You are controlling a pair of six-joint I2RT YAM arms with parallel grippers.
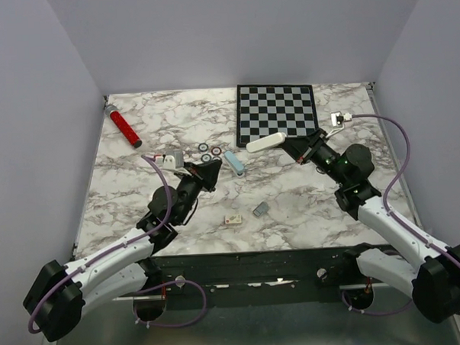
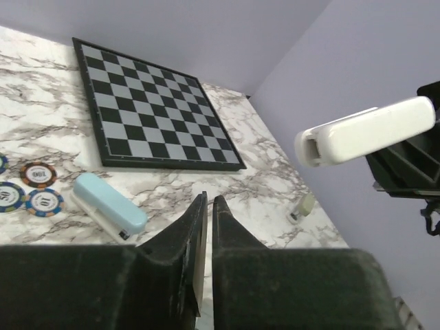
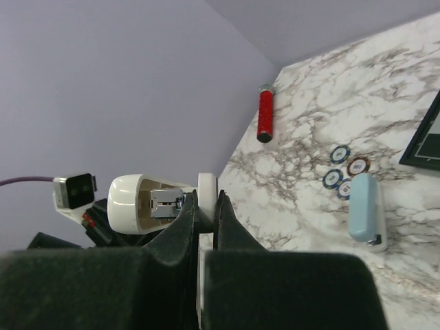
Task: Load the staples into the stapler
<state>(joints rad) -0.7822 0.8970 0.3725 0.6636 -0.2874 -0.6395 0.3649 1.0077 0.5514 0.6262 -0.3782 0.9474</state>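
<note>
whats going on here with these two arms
The right end effector is shut on a white stapler, holding it up above the table. The left end effector is shut with nothing seen in it, close to the blue stapler lying on the table. The staples lie there too, not yet loaded.

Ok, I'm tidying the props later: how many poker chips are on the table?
4, clustered beside the stapler: a brown chip and three blue chips. Others may be hidden from view.
</note>
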